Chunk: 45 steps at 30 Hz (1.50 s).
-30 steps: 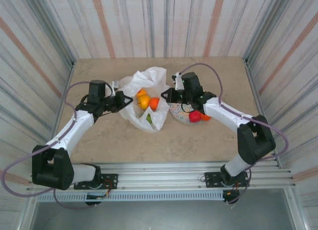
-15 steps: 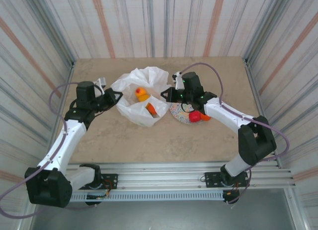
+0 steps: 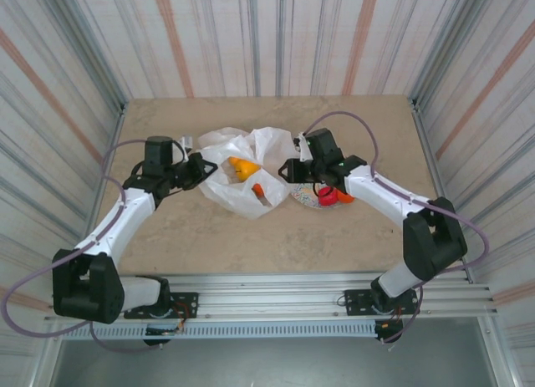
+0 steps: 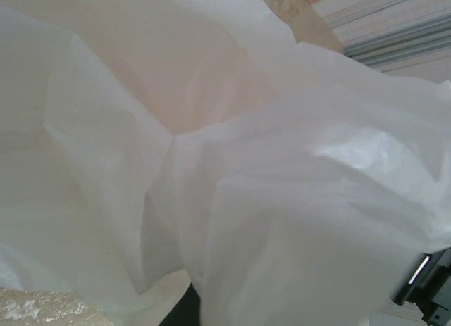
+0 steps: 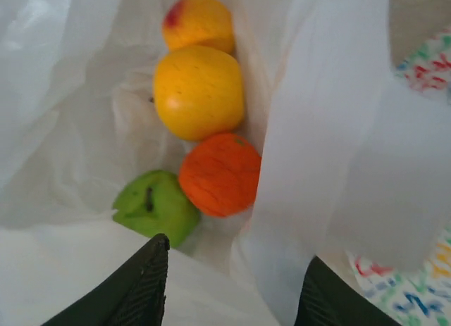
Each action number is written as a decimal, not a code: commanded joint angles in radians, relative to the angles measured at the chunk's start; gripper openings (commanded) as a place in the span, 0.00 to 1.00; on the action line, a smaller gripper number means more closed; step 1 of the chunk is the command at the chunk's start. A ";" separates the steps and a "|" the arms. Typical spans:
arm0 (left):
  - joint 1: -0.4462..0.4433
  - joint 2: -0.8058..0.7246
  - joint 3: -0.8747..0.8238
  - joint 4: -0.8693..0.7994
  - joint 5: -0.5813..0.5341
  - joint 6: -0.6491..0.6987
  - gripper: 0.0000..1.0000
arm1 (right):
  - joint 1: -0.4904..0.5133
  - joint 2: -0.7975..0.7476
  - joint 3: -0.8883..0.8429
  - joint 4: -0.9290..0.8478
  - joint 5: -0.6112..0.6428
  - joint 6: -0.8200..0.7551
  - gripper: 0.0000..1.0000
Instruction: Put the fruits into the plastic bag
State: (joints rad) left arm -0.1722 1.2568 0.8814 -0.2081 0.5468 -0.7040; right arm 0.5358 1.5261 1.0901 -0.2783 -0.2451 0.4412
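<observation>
Now four fruits (image 5: pixel 199 92) in plastic bag (image 5: pixel 63 129), two on plate (image 3: pixel 303 196); left hand (image 3: pixel 201 168) pinching bag, right hand (image 5: pixel 236 259) spread.

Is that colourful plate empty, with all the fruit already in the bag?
No, in the overhead view a red fruit and an orange one lie on the plate.

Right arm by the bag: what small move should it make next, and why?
Probably swing the right gripper over to the plate for the red fruit. Its fingers stand apart, gripping nothing, four fruits already lie in the plastic bag, and the left gripper holds the bag's edge.
</observation>
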 commanded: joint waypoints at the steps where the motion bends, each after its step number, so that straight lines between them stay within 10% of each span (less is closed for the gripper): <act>1: -0.003 -0.001 0.019 0.006 0.025 0.026 0.00 | -0.019 -0.115 -0.015 -0.135 0.155 -0.078 0.59; 20: -0.003 0.009 0.015 0.019 0.025 0.024 0.00 | 0.014 0.013 0.005 -0.434 0.565 -0.087 0.79; 45: -0.003 0.003 0.011 0.021 0.027 0.026 0.00 | -0.005 0.186 0.061 -0.374 0.527 -0.128 0.78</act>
State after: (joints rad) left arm -0.1722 1.2663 0.8814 -0.1879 0.5575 -0.7025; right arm 0.5362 1.6936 1.1225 -0.6506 0.2844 0.3309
